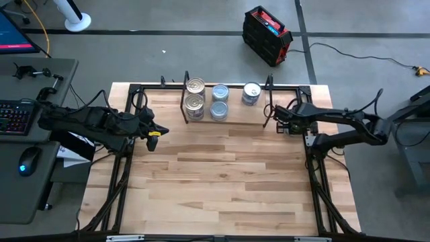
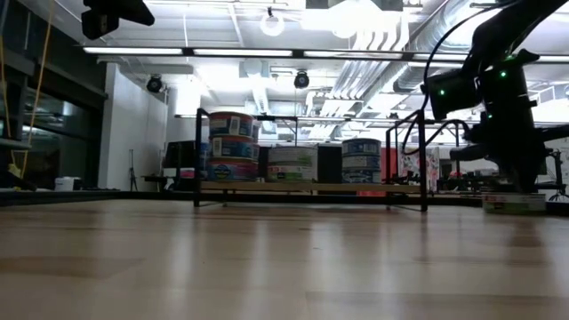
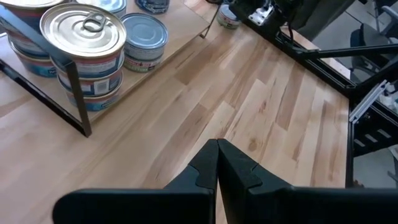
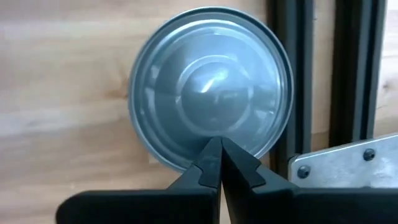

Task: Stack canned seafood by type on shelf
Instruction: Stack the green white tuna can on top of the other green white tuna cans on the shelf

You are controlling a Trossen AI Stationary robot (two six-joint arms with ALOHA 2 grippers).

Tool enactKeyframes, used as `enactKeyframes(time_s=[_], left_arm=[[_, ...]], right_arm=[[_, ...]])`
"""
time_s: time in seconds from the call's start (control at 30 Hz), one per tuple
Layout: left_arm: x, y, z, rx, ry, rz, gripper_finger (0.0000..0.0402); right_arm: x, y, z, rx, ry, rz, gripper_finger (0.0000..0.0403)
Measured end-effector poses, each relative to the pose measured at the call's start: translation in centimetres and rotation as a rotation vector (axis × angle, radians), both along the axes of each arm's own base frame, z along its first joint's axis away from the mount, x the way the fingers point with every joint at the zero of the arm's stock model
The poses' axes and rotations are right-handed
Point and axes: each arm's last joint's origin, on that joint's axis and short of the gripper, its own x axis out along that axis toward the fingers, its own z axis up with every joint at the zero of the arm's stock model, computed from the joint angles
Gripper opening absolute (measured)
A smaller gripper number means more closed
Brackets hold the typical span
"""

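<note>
The shelf (image 1: 236, 118) stands at the table's far edge. On it are two stacks of gold-lidded tins (image 1: 195, 86) (image 1: 195, 104), two stacks of silver-blue tins (image 1: 220, 92) (image 1: 218, 109), and one more silver-blue stack (image 1: 251, 93). A further silver tin (image 4: 211, 81) rests flat on the table just off the shelf's right end, beside the black frame. My right gripper (image 4: 219, 140) is shut and points down over this tin, hiding it in the high view. My left gripper (image 3: 217, 144) is shut and raised above the table, left of the shelf. My right gripper's shut fingertips (image 4: 211, 152) stand over the rim of the tin's lid (image 4: 186, 163) from above, pointing down. I cannot tell whether they touch it. The tin lies flat on the table.
Black frame bars (image 4: 298, 74) run close beside the tin, and the shelf's wire upright (image 1: 270, 101) is near my right gripper. The wooden tabletop (image 1: 222, 181) stretches wide toward the near edge. A desk with keyboard and mouse (image 1: 20, 121) sits left of the table.
</note>
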Motion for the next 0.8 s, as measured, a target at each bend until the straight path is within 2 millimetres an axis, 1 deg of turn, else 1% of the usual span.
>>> enactKeyframes(time_s=[0.17,0.53,0.67,0.8], left_arm=[[0.0,0.0,0.0,0.001,0.001,0.0,0.0],[0.0,0.1,0.0,0.017,-0.002,0.021,0.0],[0.0,0.1,0.0,0.018,-0.002,0.021,0.0],[0.0,0.1,0.0,0.035,0.003,0.008,0.0]], right_arm=[[0.6,1.0,0.0,0.013,-0.012,0.065,0.0],[1.8,3.1,0.0,0.059,-0.077,0.069,0.0],[2.2,4.2,0.0,0.112,-0.099,0.101,0.0],[2.5,5.6,0.0,0.157,-0.109,0.176,0.0]])
